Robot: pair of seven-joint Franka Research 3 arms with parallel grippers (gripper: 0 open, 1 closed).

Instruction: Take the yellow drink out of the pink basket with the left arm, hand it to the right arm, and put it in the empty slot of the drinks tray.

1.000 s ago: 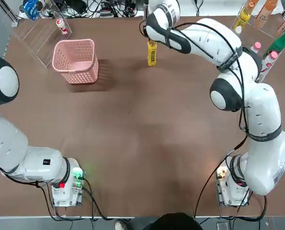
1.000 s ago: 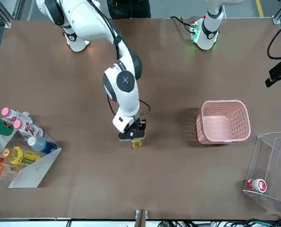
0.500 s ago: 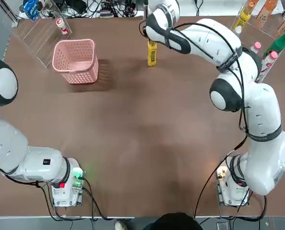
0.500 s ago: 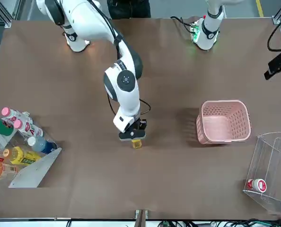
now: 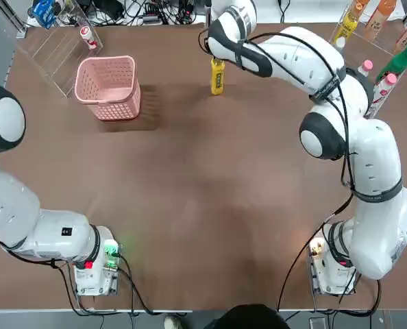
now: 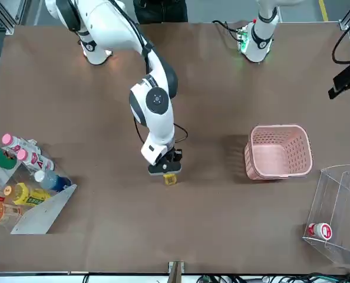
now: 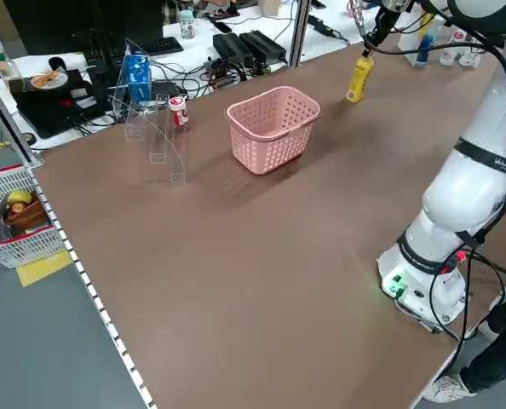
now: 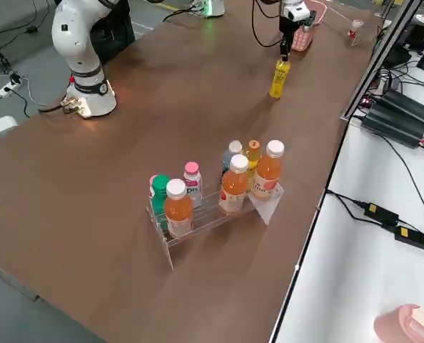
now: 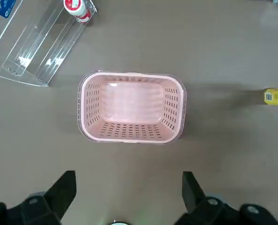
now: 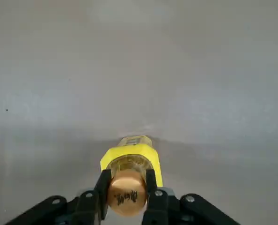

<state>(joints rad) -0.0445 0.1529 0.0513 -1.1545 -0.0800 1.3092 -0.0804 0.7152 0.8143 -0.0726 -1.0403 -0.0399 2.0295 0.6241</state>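
Smooth matte brown tabletop point(image 5: 203, 205), white cable-strewn desk point(image 7: 236, 43) beyond; right gripper point(image 10: 128, 180) over the table, shut on the orange cap of the clear yellow-labelled bottle point(image 10: 132, 157). Left gripper point(image 9: 129, 197) wide open, nothing held, near the pink perforated plastic basket point(image 9: 132, 108), which is empty. Clear acrylic drinks tray point(image 8: 215, 214) at robot's right holds rounded bottles with orange, green, pink, white caps.

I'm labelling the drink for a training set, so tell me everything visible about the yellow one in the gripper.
The yellow drink is a bottle with an orange-brown cap bearing dark marks and a yellow label. The right gripper is closed on it near the cap, holding it over the table, right of the pink basket.
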